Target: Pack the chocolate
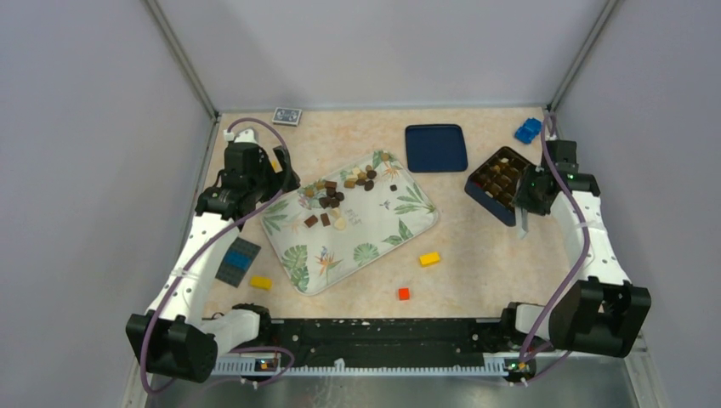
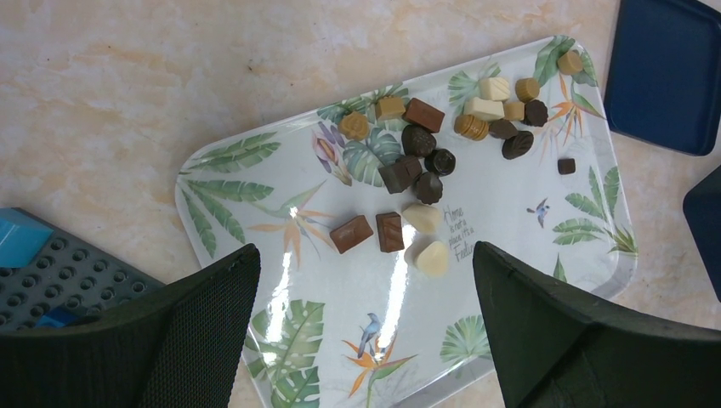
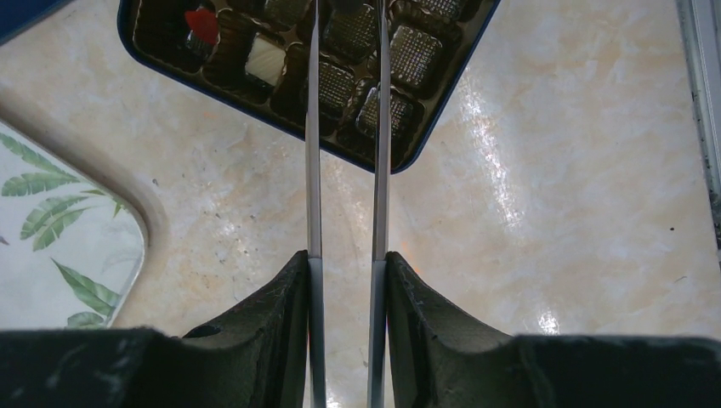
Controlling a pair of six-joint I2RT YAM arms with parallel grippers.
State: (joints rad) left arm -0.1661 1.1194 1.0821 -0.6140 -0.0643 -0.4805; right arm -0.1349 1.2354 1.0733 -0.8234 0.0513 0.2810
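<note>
The fingers (image 2: 212, 323) of the left gripper (image 2: 366, 255) are spread wide with nothing between them, above the far-left edge of the leaf-print tray (image 2: 255, 161). Their bases are cut off by the bottom edge of the wrist view. The fingers (image 3: 281, 297) of the right gripper (image 3: 344, 263) are clamped on one pair of metal tweezers (image 3: 313, 170), to the right of the tray. The two blades run over the open chocolate box (image 1: 486, 200), which is also right of the tray. The blade tips leave the wrist view at its top edge, so it cannot be determined whether they hold a piece. The box is cropped in that view. Its visible cells are mostly empty but hold one cream piece, plus one red item too blurred to identify. The loose chocolate pieces (image 2: 421, 170) lie on the far half of the tray, about twenty-one in dark brown, light brown and cream. Several touch each other, so the count is approximate. On the counter (image 1: 476, 272) there are two yellow bricks (image 1: 429, 258), one near-right and one near-left of the tray. There is also one red brick (image 1: 403, 293) on the near side, one blue brick (image 1: 527, 129) at the far right, and one blue lid (image 1: 435, 147) just beyond the tray. One grey studded plate (image 1: 238, 259) lies to the left, partly hidden by the left arm.
</note>
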